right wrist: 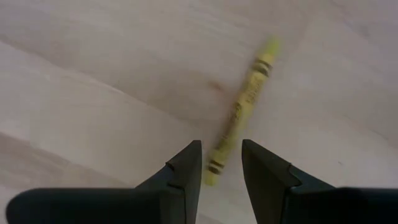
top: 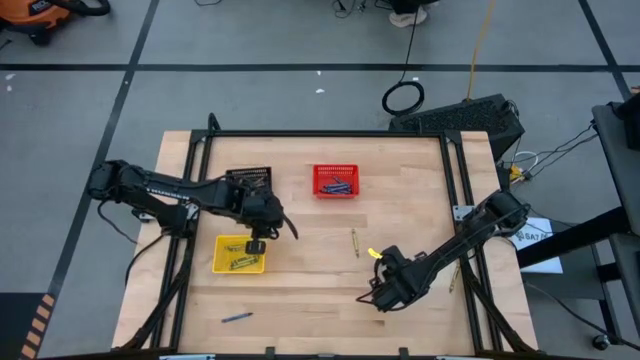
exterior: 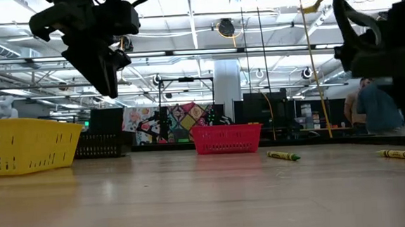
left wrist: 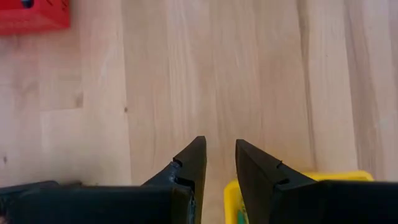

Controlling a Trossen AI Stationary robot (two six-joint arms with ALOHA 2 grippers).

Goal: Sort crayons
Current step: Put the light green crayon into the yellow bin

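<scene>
1. High view: three baskets sit on the surface [top: 300, 290] — black [top: 250, 177] and red [top: 336, 180] toward the far edge, yellow [top: 240, 254] toward the left edge, nearer the front.
2. Loose crayons counted there: one yellow-green [top: 354, 242] near the middle, another by the right rail, and one blue [top: 237, 317] near the front edge. A yellow-green one [right wrist: 239, 112] shows in the right wrist view, lying flat on the wood.
3. Two claws. The left claw [top: 256, 245] hangs over the yellow basket's far right corner, fingers [left wrist: 194, 163] slightly parted and holding nothing.
4. The right claw [top: 378, 298] hovers low toward the front right, fingers [right wrist: 188, 167] parted, empty, with a crayon's near end between the tips.
5. Hard to make out: dark blue sticks lie in the red basket and yellow-green ones in the yellow basket, too small to count; the black basket's contents cannot be told.
6. Low view shows two yellow-green crayons [exterior: 283, 155] on the wood; the right one [exterior: 402, 155] is partly cut off by the dark right arm.
</scene>
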